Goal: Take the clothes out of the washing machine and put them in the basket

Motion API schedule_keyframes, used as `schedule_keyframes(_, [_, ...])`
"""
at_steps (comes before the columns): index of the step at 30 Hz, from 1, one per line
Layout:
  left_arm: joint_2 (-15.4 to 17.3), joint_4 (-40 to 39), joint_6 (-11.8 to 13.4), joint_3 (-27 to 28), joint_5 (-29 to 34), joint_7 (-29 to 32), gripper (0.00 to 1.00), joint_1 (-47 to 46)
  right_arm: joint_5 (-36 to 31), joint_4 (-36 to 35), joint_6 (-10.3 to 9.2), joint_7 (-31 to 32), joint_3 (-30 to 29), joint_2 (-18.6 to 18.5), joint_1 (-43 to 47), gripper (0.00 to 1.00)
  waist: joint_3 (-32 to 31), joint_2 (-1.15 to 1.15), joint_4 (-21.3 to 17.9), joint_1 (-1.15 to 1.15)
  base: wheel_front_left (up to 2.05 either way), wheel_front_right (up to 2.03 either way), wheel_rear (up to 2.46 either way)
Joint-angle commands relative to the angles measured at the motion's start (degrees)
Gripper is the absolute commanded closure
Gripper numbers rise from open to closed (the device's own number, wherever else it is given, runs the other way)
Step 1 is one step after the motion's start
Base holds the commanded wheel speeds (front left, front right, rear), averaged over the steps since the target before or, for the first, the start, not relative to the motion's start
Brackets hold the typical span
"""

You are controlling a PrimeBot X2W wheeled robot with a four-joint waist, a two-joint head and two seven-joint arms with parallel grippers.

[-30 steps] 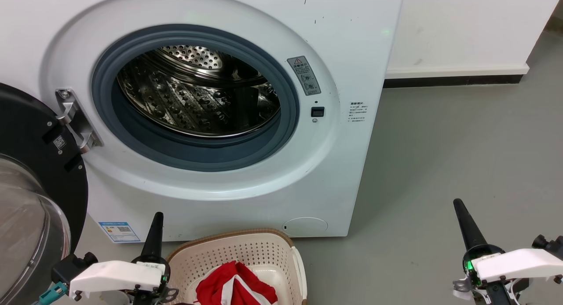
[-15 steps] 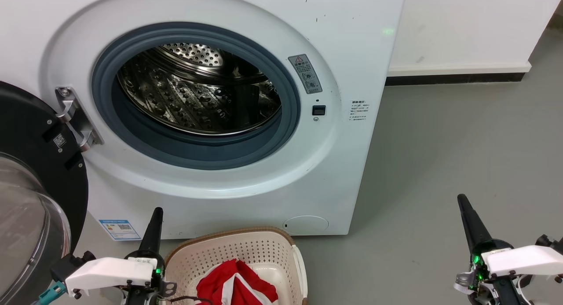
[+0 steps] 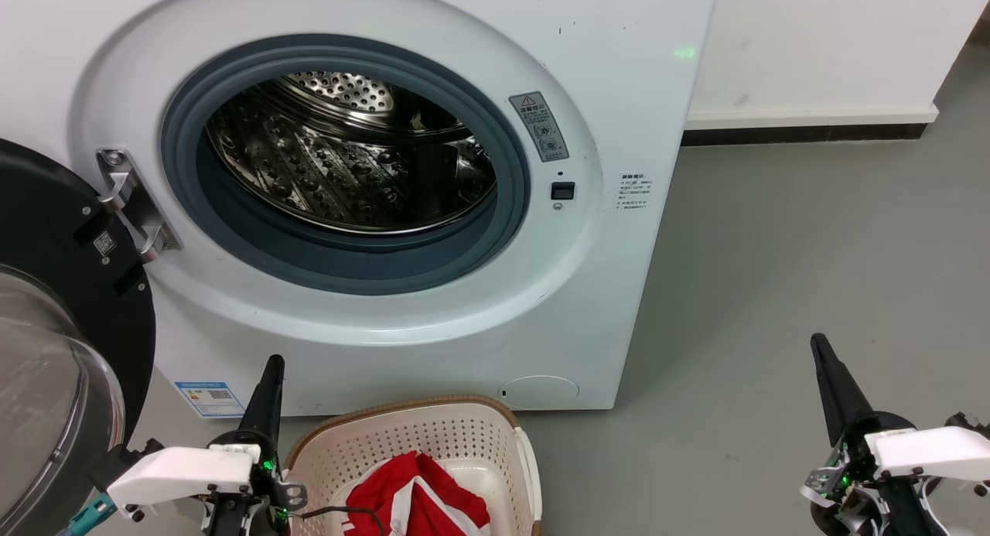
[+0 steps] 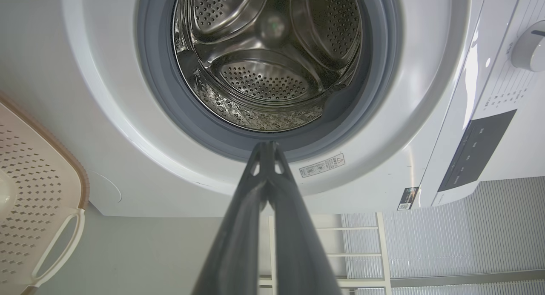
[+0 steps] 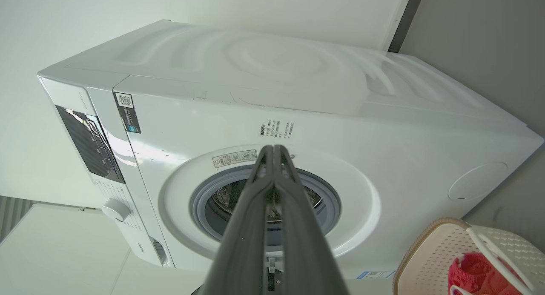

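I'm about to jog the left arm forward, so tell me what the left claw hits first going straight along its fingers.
Likely the washing machine: the left claw's closed tips line up with the grey porthole rim, beside the warning sticker. Depth is unclear.

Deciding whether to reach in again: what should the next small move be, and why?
Probably just retract and stop: the drum looks empty, the clothes lie in the basket, and the left gripper and right gripper are shut on nothing.
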Motion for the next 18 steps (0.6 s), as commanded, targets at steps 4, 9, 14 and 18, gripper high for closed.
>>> schedule_keyframes(4, [-0.01,0.28,-0.49,0.34,-2.18,0.54,1.0,-1.03,2.24,0.24,0.0,0.44,-0.37,0.0,-1.16,1.0,0.11,0.0,0.05,0.0,0.0,0.0,0.0])
schedule_keyframes(9, [-0.02,0.6,-0.67,0.57,-4.23,1.01,1.0,-1.38,4.34,0.53,0.0,0.67,-0.65,0.06,-1.51,1.0,0.25,0.0,0.1,0.0,0.0,0.0,0.0])
schedule_keyframes(14, [-0.02,0.9,-0.91,0.82,-6.25,1.57,1.0,-1.69,6.42,0.82,0.0,1.05,-0.89,0.13,-1.66,1.0,0.4,0.0,0.16,0.0,0.0,0.0,0.0])
schedule_keyframes(18, [-0.03,1.18,-1.02,0.98,-7.83,1.85,1.0,-1.72,7.95,1.03,0.0,1.19,-1.1,0.18,-1.86,1.0,0.51,0.0,0.21,0.0,0.0,0.0,0.0])
